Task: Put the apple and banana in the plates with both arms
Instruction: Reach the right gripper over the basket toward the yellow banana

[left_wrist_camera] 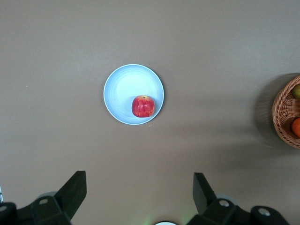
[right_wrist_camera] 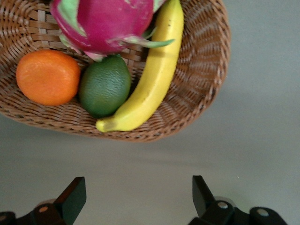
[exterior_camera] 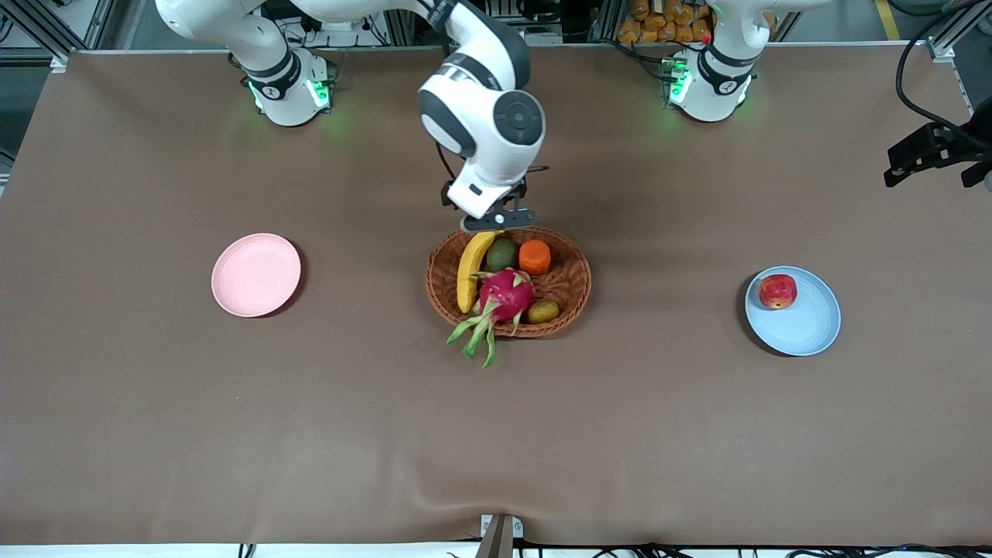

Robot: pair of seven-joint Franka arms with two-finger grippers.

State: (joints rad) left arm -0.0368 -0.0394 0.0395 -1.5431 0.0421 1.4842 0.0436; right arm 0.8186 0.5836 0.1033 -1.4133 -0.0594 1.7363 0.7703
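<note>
The woven basket [exterior_camera: 508, 280] held the banana [exterior_camera: 470, 268], just at 6 o'clock from the wide-open, empty right gripper [exterior_camera: 498, 220]. The apple [left_wrist_camera: 143, 106] lay on the blue plate [left_wrist_camera: 123, 89], under the wide-open left gripper [left_wrist_camera: 140, 192].

Right white jointed arm is bent way out over the middle of the counter, its black two-finger gripper [exterior_camera: 498, 219] pointing down, fingers [right_wrist_camera: 70, 199] spread wide with nothing in them. Left black two-finger gripper [left_wrist_camera: 139, 197] hangs high, facing down, fingers [left_wrist_camera: 75, 190] wide apart and empty too.
</note>
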